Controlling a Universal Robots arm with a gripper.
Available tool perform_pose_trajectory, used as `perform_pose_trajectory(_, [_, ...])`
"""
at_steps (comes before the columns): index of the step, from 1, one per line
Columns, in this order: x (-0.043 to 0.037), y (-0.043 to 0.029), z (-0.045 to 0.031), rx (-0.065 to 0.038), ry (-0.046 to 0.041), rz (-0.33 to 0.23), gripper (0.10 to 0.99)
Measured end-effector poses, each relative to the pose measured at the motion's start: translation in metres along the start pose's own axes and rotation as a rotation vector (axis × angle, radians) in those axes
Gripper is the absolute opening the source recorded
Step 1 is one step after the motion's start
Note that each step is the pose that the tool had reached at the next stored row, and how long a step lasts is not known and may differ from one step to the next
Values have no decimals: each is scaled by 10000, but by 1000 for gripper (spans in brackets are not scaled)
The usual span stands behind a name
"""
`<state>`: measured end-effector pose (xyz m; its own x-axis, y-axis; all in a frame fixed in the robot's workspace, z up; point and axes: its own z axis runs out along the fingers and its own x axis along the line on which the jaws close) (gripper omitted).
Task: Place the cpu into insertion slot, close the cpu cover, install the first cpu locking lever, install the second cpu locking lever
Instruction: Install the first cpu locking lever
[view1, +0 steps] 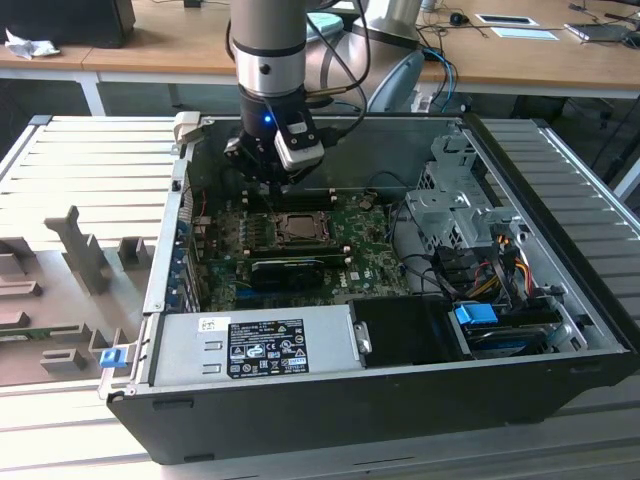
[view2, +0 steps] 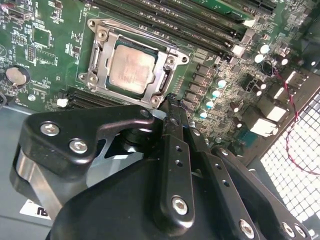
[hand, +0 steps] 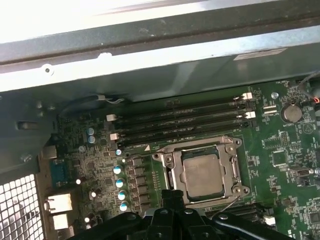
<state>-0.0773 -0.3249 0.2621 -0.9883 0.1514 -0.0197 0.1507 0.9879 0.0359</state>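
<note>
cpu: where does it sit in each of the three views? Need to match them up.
Exterior view: the cpu lies mid motherboard.
Second wrist view: the cpu is the pale square with a silver metal frame around it.
First wrist view: the cpu, same pale square.
Shared landmark: the long black memory slots running alongside it.

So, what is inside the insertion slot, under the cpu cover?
In the second wrist view the cpu lies in the insertion slot, its pale face showing through the cpu cover. The cover hides its edges; what lies beneath is covered.
</note>
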Motion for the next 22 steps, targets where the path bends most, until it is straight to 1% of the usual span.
perform_pose_trajectory(2, [0, 0, 2, -5, -2, -131, 106])
perform_pose_trajectory(4, [40, -6, 4, -10, -5, -154, 106])
perform_pose_trajectory(9, [178, -26, 31, -95, 3, -230, 106])
perform_pose_trajectory(11, [219, -22, 37, -102, 5, -242, 106])
perform_pose_trajectory(12, [272, -16, 43, -105, 7, -261, 106])
perform_pose_trajectory(15, [354, -6, 47, -114, 8, -279, 106])
perform_pose_trajectory(18, [392, 27, 55, -129, 12, -313, 106])
perform_pose_trajectory(20, [419, 71, 68, -164, 19, -365, 106])
perform_pose_trajectory(22, [431, 110, 74, -173, 21, -410, 106])
